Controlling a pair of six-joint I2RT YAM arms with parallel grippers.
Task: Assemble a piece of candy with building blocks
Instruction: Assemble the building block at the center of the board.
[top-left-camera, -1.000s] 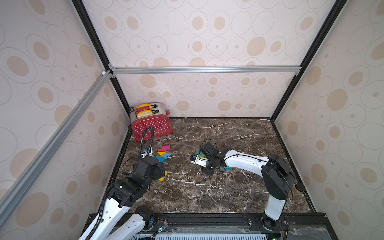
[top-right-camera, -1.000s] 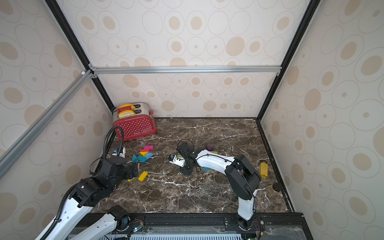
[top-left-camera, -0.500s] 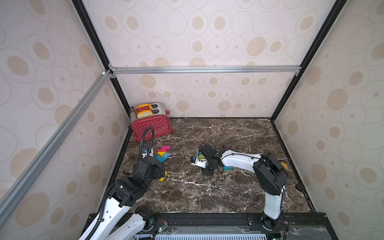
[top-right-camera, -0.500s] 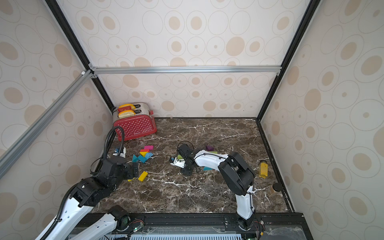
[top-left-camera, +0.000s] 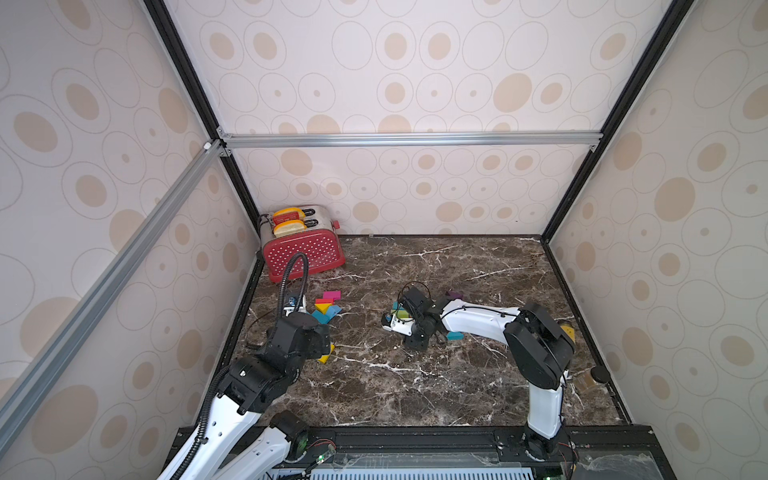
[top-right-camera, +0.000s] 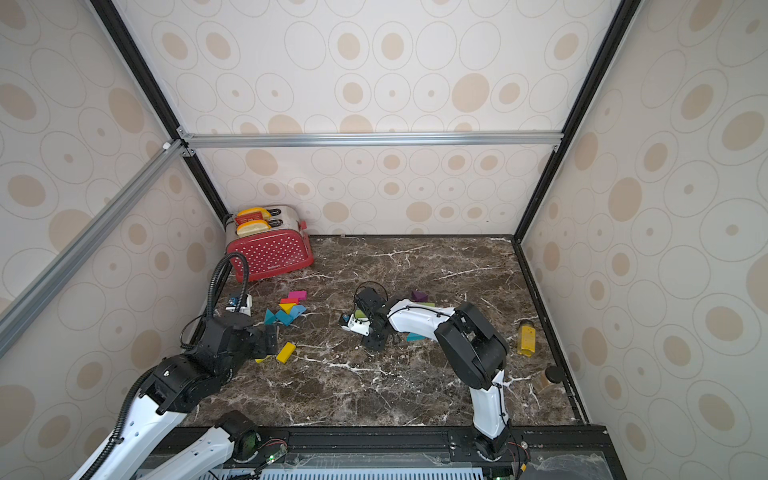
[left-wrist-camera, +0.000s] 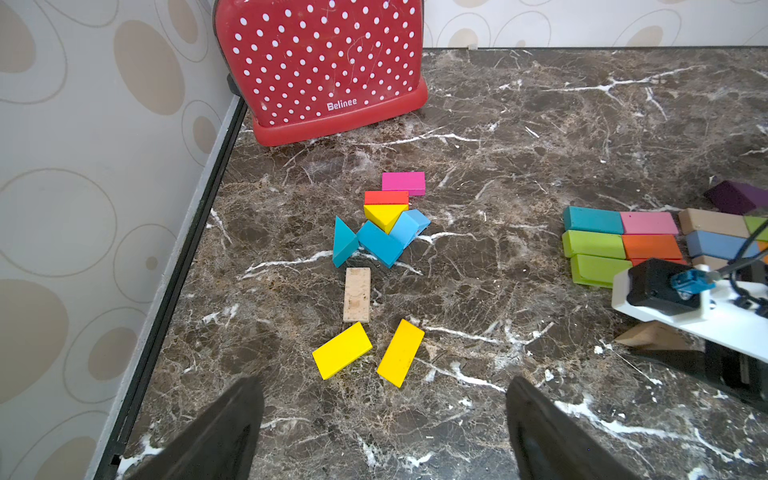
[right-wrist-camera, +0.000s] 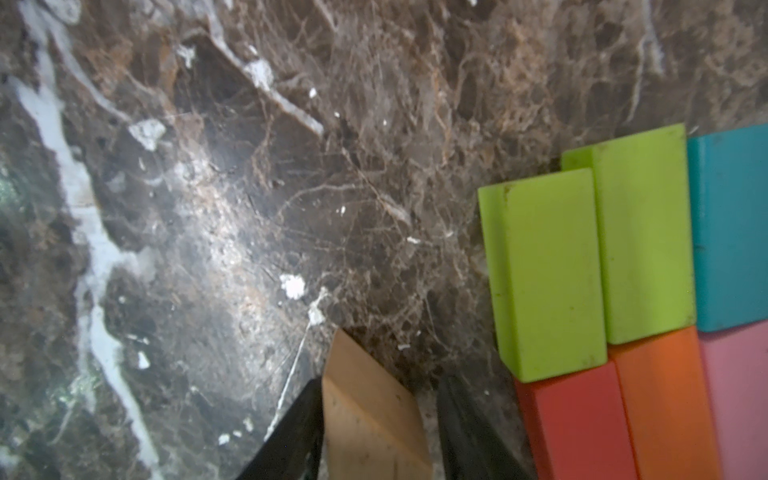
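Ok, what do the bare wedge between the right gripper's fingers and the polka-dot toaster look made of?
Bare wedge: likely unpainted wood, matte, pale tan with tiny dark pores. Polka-dot toaster: glossy red shell with fine scratches; painted metal or plastic, can't tell.

Glossy veined marble tabletop (left-wrist-camera: 540, 124); bare matt wood wedge (right-wrist-camera: 365, 415); shiny plastic toaster (left-wrist-camera: 328, 70).

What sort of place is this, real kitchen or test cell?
Probably a robot test cell: spotted beige wall panels in a black-and-aluminium frame, a dark marble-look tabletop, and a red polka-dot toy toaster as a prop.
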